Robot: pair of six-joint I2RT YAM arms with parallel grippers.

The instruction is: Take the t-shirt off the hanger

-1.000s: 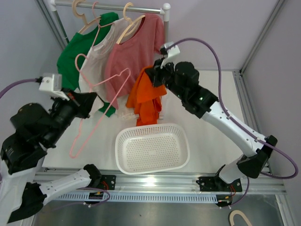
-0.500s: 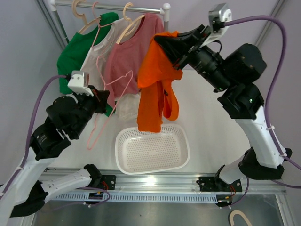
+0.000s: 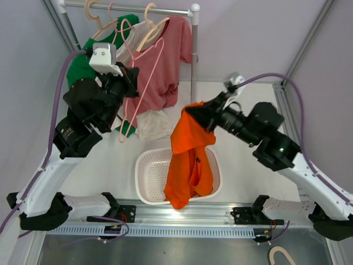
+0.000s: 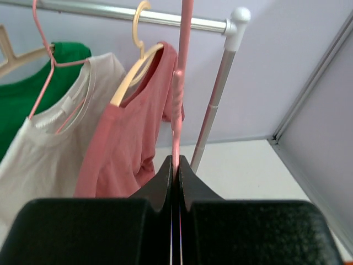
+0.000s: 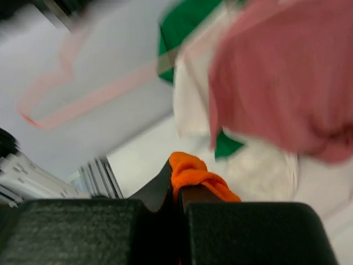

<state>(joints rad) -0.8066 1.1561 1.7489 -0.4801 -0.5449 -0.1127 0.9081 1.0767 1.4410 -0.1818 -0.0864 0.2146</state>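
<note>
White table point(image 3: 259, 160), clothes rail point(image 3: 193, 44) at rear: orange t-shirt point(image 3: 190, 160) hangs clear of any hanger.
Held up by the right gripper point(image 5: 176, 182), jaws pinched on its bunched top, the orange t-shirt drapes over the near rim of the white basket point(image 3: 146, 176). The bare pink hanger point(image 4: 182, 55) stands upright, clamped in the closed left gripper point(image 4: 176, 165), beside the pink shirt point(image 4: 127, 143) on the rail.
</note>
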